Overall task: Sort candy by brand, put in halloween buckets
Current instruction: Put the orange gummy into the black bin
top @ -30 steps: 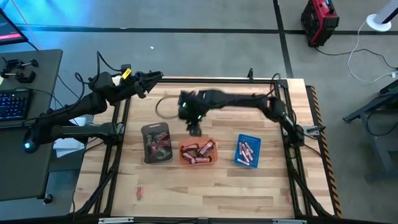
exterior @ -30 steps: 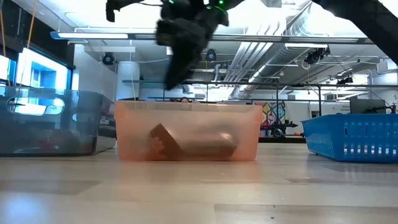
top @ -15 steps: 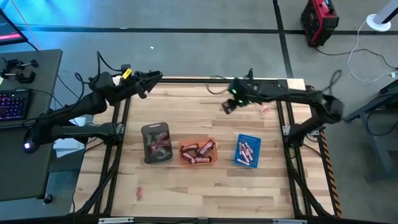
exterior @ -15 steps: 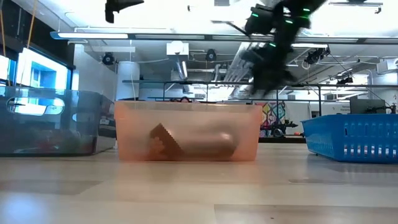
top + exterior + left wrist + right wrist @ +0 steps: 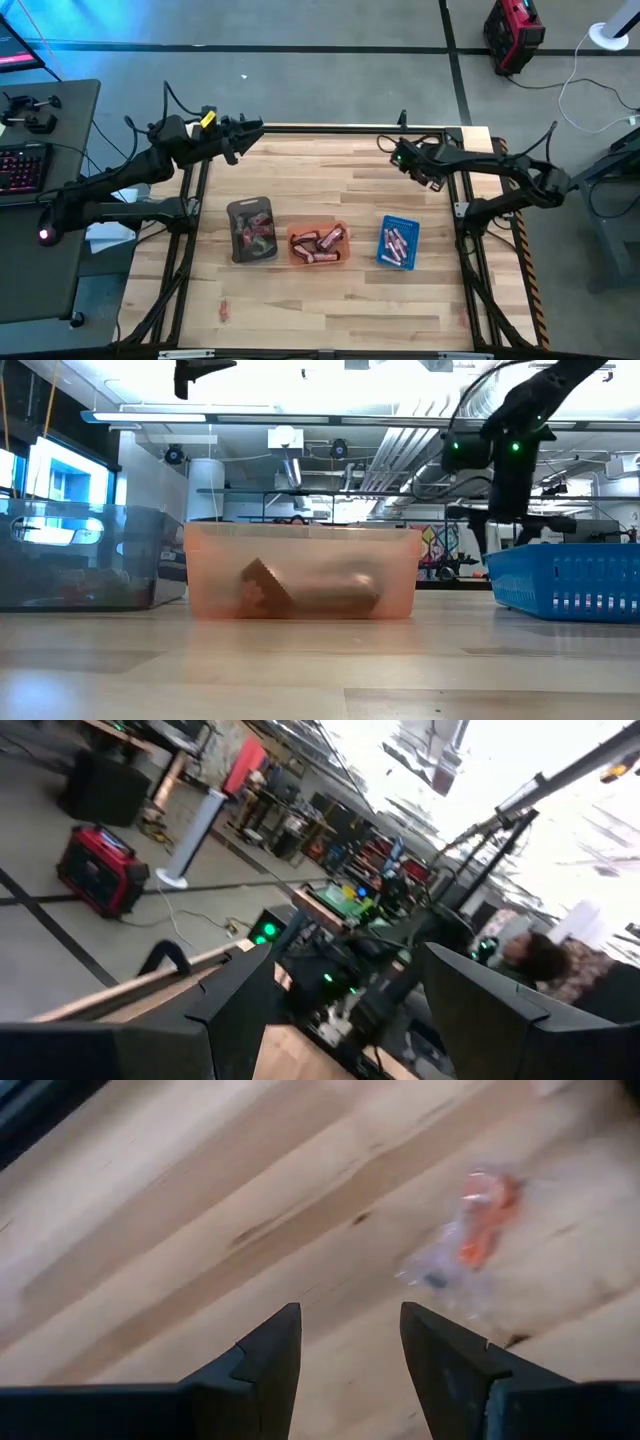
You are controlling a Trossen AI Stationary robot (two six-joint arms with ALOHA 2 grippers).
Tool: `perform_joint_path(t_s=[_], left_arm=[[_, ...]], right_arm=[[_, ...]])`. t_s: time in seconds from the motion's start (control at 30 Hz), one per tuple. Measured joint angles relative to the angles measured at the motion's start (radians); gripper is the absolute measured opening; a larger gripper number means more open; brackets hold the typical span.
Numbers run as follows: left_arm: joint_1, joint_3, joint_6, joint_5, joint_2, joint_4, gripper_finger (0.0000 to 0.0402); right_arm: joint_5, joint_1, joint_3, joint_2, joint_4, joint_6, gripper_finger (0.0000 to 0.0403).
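Note:
Three buckets stand in a row mid-table: dark grey [image 5: 252,231] with pink and red candy, translucent orange [image 5: 319,244] with reddish-brown bars, blue [image 5: 399,242] with small red pieces. My right gripper [image 5: 413,160] hovers open low over the table's far right part. One loose candy [image 5: 478,1228], orange-red with clear twisted ends, lies on the wood just ahead of its fingertips [image 5: 350,1342], untouched. My left gripper [image 5: 252,129] waits open, raised over the far left corner. The low view shows the orange bucket [image 5: 300,572] in front and the right arm [image 5: 500,455] behind the blue one.
Another small red candy [image 5: 225,310] lies near the table's near left corner. A black metal frame [image 5: 330,128] runs along the table's edges. Bare wood lies between the buckets and the far edge. A desk with keyboard [image 5: 25,165] stands left of the table.
My right gripper has swung from above the orange bucket's far side toward the table's far right corner and come down low over the loose candy there. The buckets and the left arm have kept still.

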Motion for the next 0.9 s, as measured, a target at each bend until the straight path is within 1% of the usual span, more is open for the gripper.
perform_joint_path(t_s=[0.2, 0.3, 0.37, 0.5, 0.73, 0.9], left_arm=[[-0.001, 0.0, -0.046, 0.07, 0.0, -0.025, 0.0241], [-0.001, 0.0, -0.051, 0.074, 0.001, -0.039, 0.0241], [-0.001, 0.0, -0.051, 0.072, 0.001, -0.04, 0.0241], [-0.001, 0.0, -0.051, 0.068, 0.002, -0.043, 0.0241], [-0.001, 0.0, -0.027, 0.05, 0.002, -0.043, 0.0241], [-0.001, 0.0, -0.025, 0.027, 0.002, -0.042, 0.0241]], right_arm=[[0.006, -0.075, -0.028, 0.0, -0.058, 0.113, 0.0165], [0.046, -0.099, -0.028, 0.0, -0.072, 0.149, 0.0165], [0.06, -0.119, -0.028, 0.001, -0.075, 0.138, 0.0165], [0.047, -0.156, -0.028, 0.027, -0.092, 0.12, 0.0165], [-0.004, -0.188, -0.028, 0.138, -0.067, 0.118, 0.0165], [-0.013, -0.188, -0.026, 0.196, -0.015, 0.106, 0.0165]])
